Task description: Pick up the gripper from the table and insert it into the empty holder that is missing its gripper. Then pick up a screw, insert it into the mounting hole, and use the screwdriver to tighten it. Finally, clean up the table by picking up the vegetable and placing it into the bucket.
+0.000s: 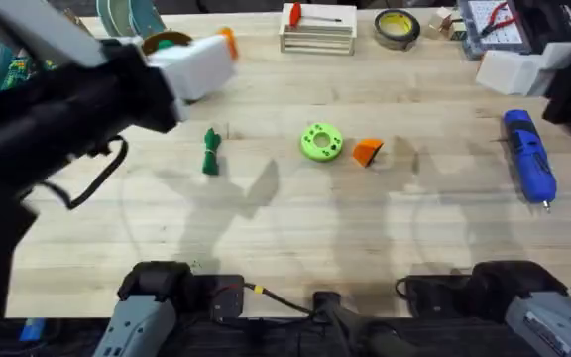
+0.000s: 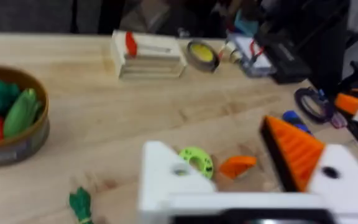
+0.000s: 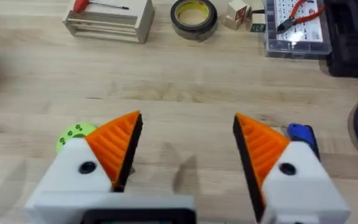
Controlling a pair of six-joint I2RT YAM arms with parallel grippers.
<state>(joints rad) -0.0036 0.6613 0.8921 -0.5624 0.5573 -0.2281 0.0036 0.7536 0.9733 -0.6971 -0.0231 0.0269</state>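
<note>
**Overhead.** The gripper [image 1: 367,151], an orange ribbed wedge, is lying loose on the table [image 1: 285,228], just beside a bright green disc [image 1: 321,142]. The vegetable [image 1: 211,152] is lying well apart to the left of the disc; the screwdriver [image 1: 530,155] is resting near the right edge. The left arm is rising large and blurred at upper left, its white finger block [image 1: 194,65] carrying one orange pad. The right arm is sitting at the far right edge.

**Left wrist.** The left gripper [image 2: 241,180] is hanging w/ jaws apart, nothing between them. One finger is bearing its orange pad [image 2: 294,149]; the other is a bare white mount, i.e. the holder [image 2: 163,171] missing its piece. The loose wedge and disc are showing on the table beyond, in the gap between the fingers. The bucket [image 2: 17,143] is standing further off, already holding toy veg.

**Right wrist.** The right gripper [image 3: 188,155] is hovering above the table w/ jaws spread wide and empty, both orange pads [image 3: 263,149] fitted. The disc and the blue tip of the screwdriver are peeking out behind its fingers.

**Step in hand (judgement).** Step 1, pick-up of the wedge, is not yet done; screw, tightening and clean-up are all outstanding. Next move prob. calls for the right arm to descend over the wedge, clear of the disc, close on it, then align it w/ the bare mount on the left arm.
</note>
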